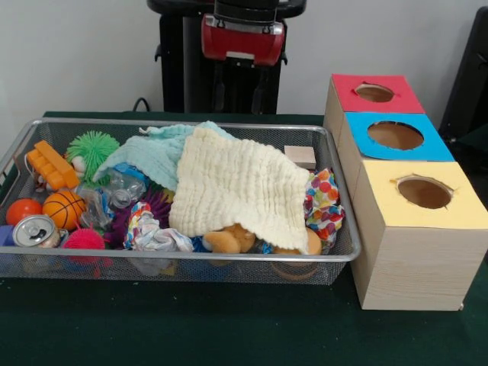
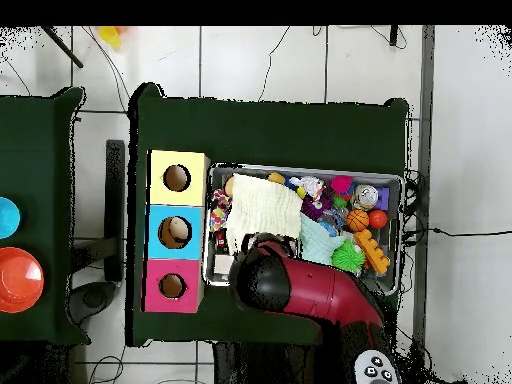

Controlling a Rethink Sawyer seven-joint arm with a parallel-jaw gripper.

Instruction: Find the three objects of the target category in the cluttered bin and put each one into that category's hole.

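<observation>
the wire bin [image 1: 335,252] runs long from 9 to 3 o'clock, holding a cream cloth [image 1: 240,191] at center, a pale blue cloth [image 1: 156,156] at 10, a mini basketball [image 1: 63,208] and a can [image 1: 34,231] at 8. the three-hole box [image 1: 415,259] stands at 3, yellow hole [image 1: 424,192] nearest. the gripper is hidden under the red arm [image 2: 300,290]; cannot tell its state.

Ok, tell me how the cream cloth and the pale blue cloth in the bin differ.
The cream cloth lies on top, spread wide over the bin's middle; the pale blue cloth sits partly under it, bunched toward the far side. The cream cloth shows a ribbed, crinkled weave in full, while only part of the pale blue cloth shows. The cream cloth covers a brown plush toy. Both are soft cloths draped over other clutter in the wire bin.
</observation>
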